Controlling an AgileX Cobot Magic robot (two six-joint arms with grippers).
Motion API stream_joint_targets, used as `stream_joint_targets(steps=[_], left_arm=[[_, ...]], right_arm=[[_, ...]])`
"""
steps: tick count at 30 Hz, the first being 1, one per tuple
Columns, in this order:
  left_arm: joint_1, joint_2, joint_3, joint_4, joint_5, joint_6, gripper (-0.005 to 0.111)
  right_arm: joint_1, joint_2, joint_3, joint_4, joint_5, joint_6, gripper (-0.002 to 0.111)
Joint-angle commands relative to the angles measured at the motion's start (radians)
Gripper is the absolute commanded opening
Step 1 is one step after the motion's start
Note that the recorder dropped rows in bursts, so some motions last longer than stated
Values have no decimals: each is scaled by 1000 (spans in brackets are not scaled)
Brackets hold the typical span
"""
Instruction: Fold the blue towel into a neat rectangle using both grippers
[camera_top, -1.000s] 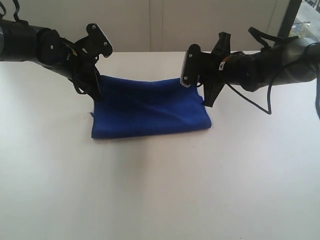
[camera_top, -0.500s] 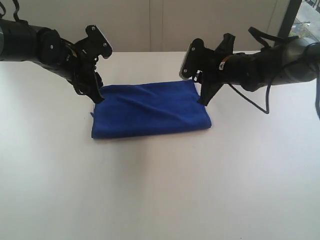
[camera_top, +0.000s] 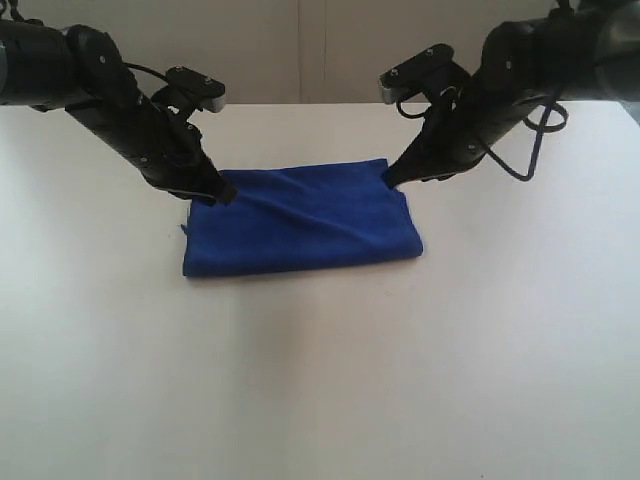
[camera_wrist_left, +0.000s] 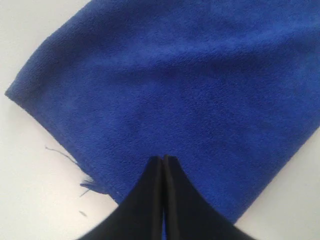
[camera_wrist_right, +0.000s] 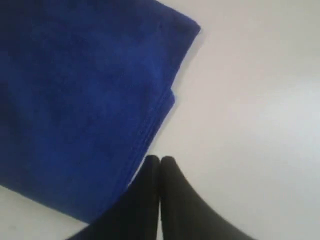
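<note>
From where I stand, no writing, number, brand mark or sign can be read in any of the views.

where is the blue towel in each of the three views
Exterior view: the blue towel lies mid-picture on the white table, between the left gripper and the right gripper.
Left wrist view: it fills most of the picture, with the shut left gripper over its hem.
Right wrist view: it fills about half, its hem beside the shut right gripper.
Shared landmark: the white table beside the towel's hem.
</note>
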Motion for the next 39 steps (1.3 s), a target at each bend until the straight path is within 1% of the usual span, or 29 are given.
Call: stream_joint_targets(steps=[1,5,11,16,22,32,36,39], left_arm=[[3,11,-8,-47,76,-18,0],[3,45,-8,-47,83,-30,0],[3,84,-4,-47,78,-30,0],[3,97,0,-47,80,-28,0],[3,97,0,-47,92,-28,0],[3,115,0,33,194,-26,0],[3,139,16,33,195,-24,0],[3,150,17,67,200,-24,0]], right_arm=[[-9,74,-84,173,57,-76,0],[-9,142,-129,215,42,-91,0],[-9,205,-139,220,-87,-91,0],[-9,248,-139,226,-133,-91,0],[-9,288,-139,220,-132,-93,0],[-18,296,-139,136,-77,-93,0],[-23,306,-139,129,-50,-93,0],[-23,313,-139,113,-26,-85,0]])
